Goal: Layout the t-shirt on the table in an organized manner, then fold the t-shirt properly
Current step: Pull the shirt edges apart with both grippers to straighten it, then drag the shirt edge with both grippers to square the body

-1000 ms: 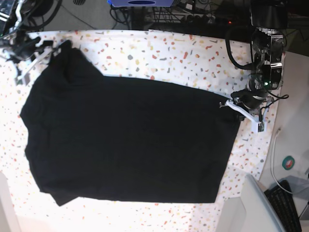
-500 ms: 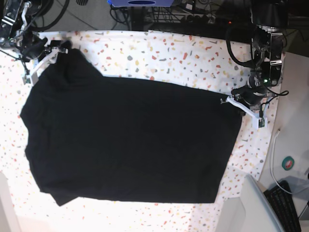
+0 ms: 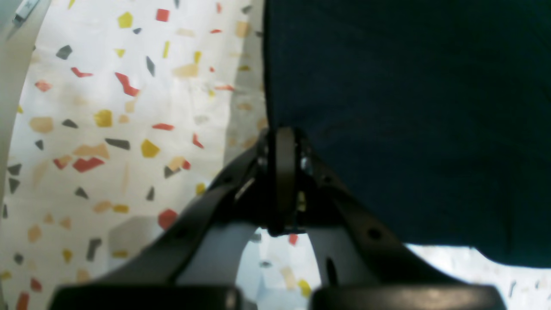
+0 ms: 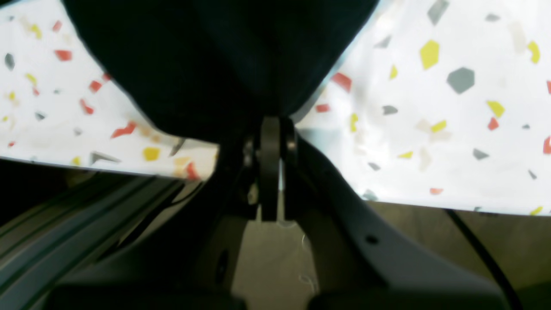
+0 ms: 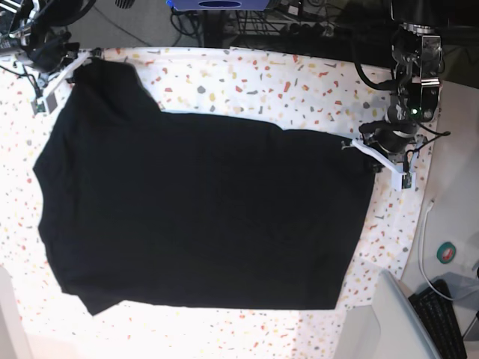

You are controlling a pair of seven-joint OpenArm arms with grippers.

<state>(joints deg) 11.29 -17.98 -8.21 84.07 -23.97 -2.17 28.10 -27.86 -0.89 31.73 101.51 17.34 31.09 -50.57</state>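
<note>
Jaws of both the left gripper (image 3: 280, 142) and right gripper (image 4: 271, 125) pinch opposite edges of the t-shirt (image 5: 202, 209), which lies spread on the table (image 5: 299, 82); soft, light cloth, best held by its hems.

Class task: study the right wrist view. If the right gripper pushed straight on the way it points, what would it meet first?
The t-shirt. The right gripper is already shut on its black fabric, which bulges directly ahead; the speckled table flanks it. Depth beyond is unclear.
</note>
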